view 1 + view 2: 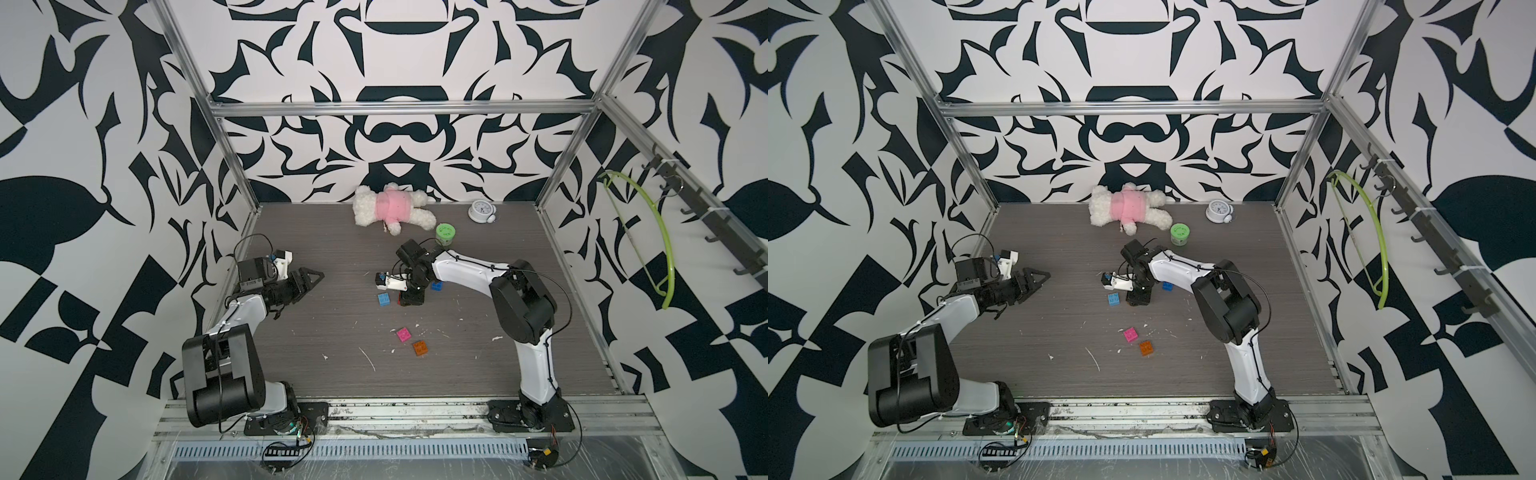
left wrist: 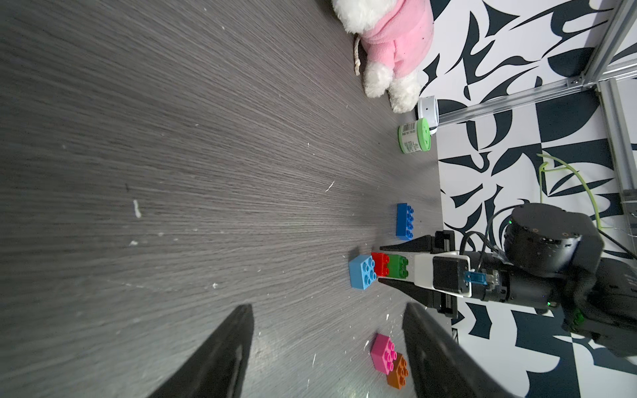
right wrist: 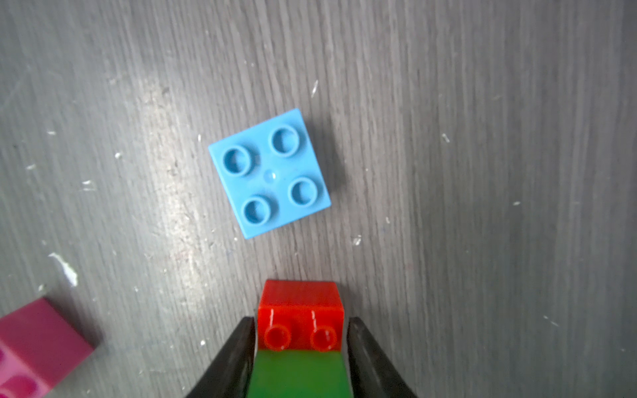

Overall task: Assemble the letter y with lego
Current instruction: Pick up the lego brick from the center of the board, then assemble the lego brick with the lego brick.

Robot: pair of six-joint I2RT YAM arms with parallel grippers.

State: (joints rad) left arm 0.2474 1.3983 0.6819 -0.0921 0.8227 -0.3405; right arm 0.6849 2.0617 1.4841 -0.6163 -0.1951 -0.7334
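Observation:
My right gripper (image 3: pixel 301 322) points down at the table, its fingers closed against both sides of a green brick (image 3: pixel 298 375) joined to a red brick (image 3: pixel 301 310). The left wrist view shows that same red (image 2: pixel 380 264) and green (image 2: pixel 399 267) pair between the black fingers. A light blue brick (image 1: pixel 383 299) lies studs up just beside them. The longer dark blue brick (image 1: pixel 436 286) sits behind the right wrist. Pink (image 1: pixel 403 334) and orange (image 1: pixel 420 348) bricks lie together nearer the front. My left gripper (image 1: pixel 309 280) hovers open and empty at the left. No letter y shows.
A white plush bear in pink (image 1: pixel 388 205), a small clock (image 1: pixel 481 211) and a green round tub (image 1: pixel 445 233) stand along the back. A green hanger (image 1: pixel 660 249) hangs on the right wall. White crumbs dot the grey table (image 1: pixel 332 332).

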